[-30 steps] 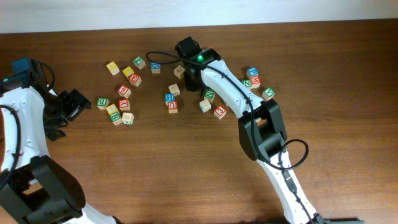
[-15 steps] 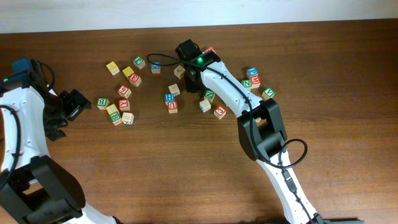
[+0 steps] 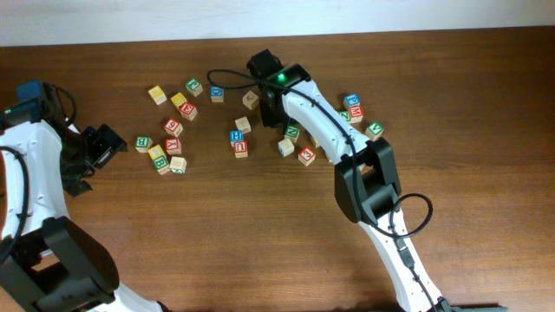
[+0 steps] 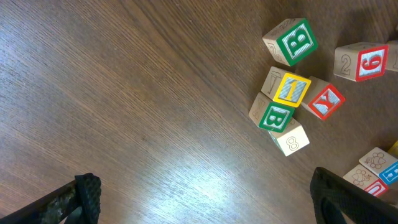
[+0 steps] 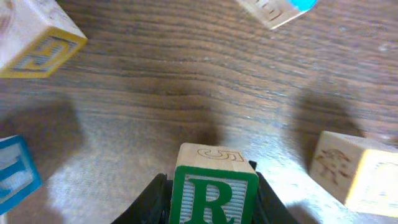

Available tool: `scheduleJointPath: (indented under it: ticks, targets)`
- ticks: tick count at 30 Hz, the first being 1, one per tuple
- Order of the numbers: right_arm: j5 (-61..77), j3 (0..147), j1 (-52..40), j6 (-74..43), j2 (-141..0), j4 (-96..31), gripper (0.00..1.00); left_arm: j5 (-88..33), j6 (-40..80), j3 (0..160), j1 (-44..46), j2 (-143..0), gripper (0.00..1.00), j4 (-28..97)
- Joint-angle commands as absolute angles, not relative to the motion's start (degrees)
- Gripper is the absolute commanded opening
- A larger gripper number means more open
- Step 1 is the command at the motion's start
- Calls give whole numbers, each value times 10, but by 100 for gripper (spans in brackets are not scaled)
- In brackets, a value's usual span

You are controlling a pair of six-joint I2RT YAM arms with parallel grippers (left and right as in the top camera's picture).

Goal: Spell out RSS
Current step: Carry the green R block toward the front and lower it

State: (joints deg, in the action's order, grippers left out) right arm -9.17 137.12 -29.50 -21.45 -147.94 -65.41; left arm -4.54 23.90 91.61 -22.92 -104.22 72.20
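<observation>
My right gripper point(image 3: 269, 94) is shut on the wooden R cube point(image 5: 214, 190), whose green-and-white face shows in the right wrist view; it hangs a little above the table. The arm hides this cube from overhead. Yellow-faced cubes lie at the back left point(image 3: 157, 94) point(image 3: 179, 100), and one with a 1 sits in the left cluster point(image 3: 156, 153) point(image 4: 291, 89). Another yellow-edged cube point(image 5: 37, 43) lies ahead left of the R cube. My left gripper point(image 3: 102, 147) point(image 4: 208, 199) is open and empty over bare wood, left of that cluster.
A plain cube point(image 3: 251, 99) lies just left of my right gripper. Loose cubes lie mid-table point(image 3: 238, 141), under the right arm point(image 3: 292, 132) and at the right point(image 3: 352, 108). Green B cubes point(image 4: 297, 40) and red cubes point(image 4: 364, 62) sit in the left cluster.
My right gripper with the R cube has shifted slightly right and toward the far edge. The left arm and the loose cubes have not moved.
</observation>
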Motion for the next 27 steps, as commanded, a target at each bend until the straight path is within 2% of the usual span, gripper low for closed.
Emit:
scheduleJointPath:
  ticks: [1, 7, 12, 13, 21, 27]
  targets:
    - [-93, 1451, -292, -219, -1435, -715, 24, -48, 248, 924, -230, -1031, 99, 723]
    - [-18, 1572, -296, -219, -1385, -880, 18, -48, 248, 924, -230, -1031, 99, 723]
    - [-10, 1583, -313, -219, -1367, -973, 18, -48, 248, 924, -230, -1031, 99, 723]
    - [4, 1579, -318, -203, -1367, -973, 13, -48, 248, 924, -230, -1031, 99, 723]
    - [74, 1573, -359, -189, -1307, -974, 13, -48, 248, 924, -230, -1031, 99, 723]
    - [31, 1440, -394, -165, -1114, -973, 14, -48, 248, 924, -230, -1031, 99, 723]
